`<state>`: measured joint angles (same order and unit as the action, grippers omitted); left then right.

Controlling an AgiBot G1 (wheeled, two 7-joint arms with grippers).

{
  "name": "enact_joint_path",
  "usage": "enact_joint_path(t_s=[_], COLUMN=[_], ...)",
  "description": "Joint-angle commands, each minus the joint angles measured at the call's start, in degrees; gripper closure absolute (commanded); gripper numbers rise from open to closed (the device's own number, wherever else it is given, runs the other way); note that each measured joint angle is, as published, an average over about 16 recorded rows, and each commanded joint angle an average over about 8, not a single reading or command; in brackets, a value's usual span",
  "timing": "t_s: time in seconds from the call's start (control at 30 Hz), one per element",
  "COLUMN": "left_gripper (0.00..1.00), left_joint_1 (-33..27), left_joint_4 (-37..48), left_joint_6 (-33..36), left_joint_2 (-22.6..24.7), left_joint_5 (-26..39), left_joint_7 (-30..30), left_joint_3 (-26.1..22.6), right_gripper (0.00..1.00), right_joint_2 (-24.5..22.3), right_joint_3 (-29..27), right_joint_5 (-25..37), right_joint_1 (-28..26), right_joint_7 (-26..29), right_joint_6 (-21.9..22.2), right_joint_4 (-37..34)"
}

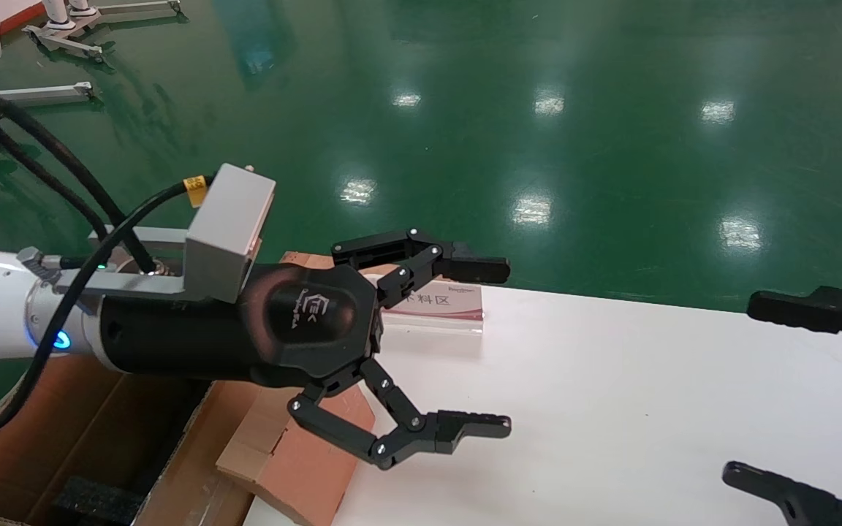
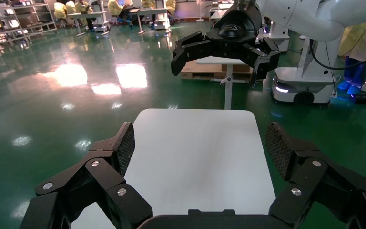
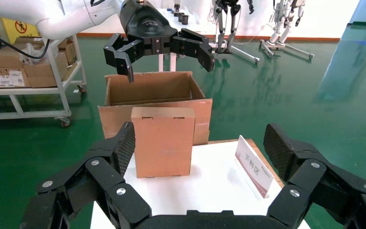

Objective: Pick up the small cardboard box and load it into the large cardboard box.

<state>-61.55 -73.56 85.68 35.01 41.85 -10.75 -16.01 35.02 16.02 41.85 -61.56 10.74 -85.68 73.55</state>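
The small cardboard box [image 3: 163, 140] stands upright on the white table's [image 1: 611, 402] left edge, in front of the large cardboard box [image 3: 152, 95]. In the head view the small box [image 1: 297, 460] is partly hidden under my left gripper [image 1: 500, 347], which hovers above it, open and empty. The large cardboard box [image 1: 63, 431] sits low at the left, with black foam [image 1: 92, 500] inside. My right gripper [image 1: 742, 387] is open and empty over the table's right side. The left gripper also shows in the right wrist view [image 3: 159, 45], above the large box.
A slanted sign card [image 1: 435, 303] stands near the table's far edge and also shows in the right wrist view [image 3: 253, 164]. Green floor surrounds the table. A shelf cart with cartons [image 3: 28, 71] stands beyond the large box.
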Motion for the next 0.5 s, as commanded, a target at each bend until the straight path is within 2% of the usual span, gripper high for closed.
enact_joint_path(t_s=[0.03, 0.5], left_gripper=[0.0, 0.0], left_joint_1=[0.0, 0.0], left_joint_4=[0.0, 0.0], left_joint_6=[0.0, 0.0], left_joint_2=[0.0, 0.0], left_joint_5=[0.0, 0.0], left_joint_7=[0.0, 0.0], left_joint_3=[0.0, 0.0], right_gripper=[0.0, 0.0], right_joint_2=[0.0, 0.0], right_joint_3=[0.0, 0.0], right_joint_5=[0.0, 0.0], right_joint_1=[0.0, 0.0], right_joint_7=[0.0, 0.0], right_joint_6=[0.0, 0.0], right_joint_4=[0.0, 0.0])
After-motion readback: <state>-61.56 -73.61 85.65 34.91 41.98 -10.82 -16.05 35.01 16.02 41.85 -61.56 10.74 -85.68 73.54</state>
